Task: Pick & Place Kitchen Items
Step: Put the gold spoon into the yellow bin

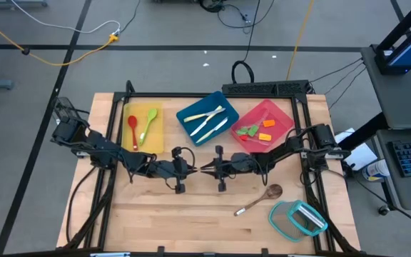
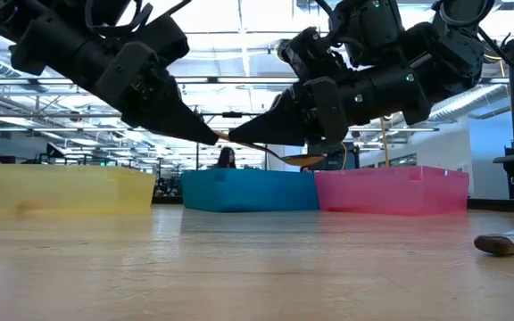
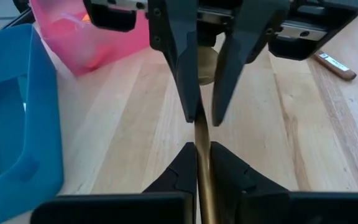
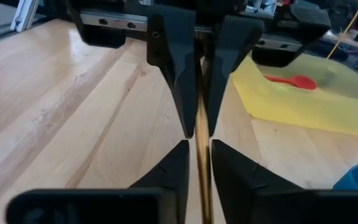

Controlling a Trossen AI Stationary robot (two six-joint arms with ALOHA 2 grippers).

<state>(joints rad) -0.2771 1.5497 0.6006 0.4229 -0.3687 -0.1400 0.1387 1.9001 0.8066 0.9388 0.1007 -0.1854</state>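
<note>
A brown wooden spoon (image 2: pixel 275 153) hangs above the table's middle between my two grippers, which meet tip to tip. My left gripper (image 1: pixel 194 169) comes from the table's left and is shut on the spoon's handle (image 3: pixel 202 168). My right gripper (image 1: pixel 205 169) comes from the right and is opening around the same handle (image 4: pixel 201 155). The spoon's bowl (image 2: pixel 303 160) sits back under the right gripper's fingers. It also shows in the left wrist view (image 3: pixel 206 62). A second wooden spoon (image 1: pixel 259 200) lies flat on the table at the near right. My left gripper pinches the spoon's handle (image 3: pixel 202 163) between its two fingers, on the part away from the bowl. The fingers come level from the table's left and lie along the handle. The spoon is clear of the table, its bowl end a little lower. My right gripper has the same handle (image 4: pixel 201 149) loose between its two parting fingers, on the bowl's side of the left gripper's hold. The fingers come level from the table's right and lie along the handle. The bowl reaches far back between them.
A yellow tray (image 1: pixel 159 135) with a red and a green spoon stands at the far left. A blue tray (image 1: pixel 184 114) with cream knives stands in the middle. A pink tray (image 1: pixel 280 114) with short coloured pieces stands at the right. A teal-rimmed clear container (image 1: pixel 298 218) sits at the near right corner.
</note>
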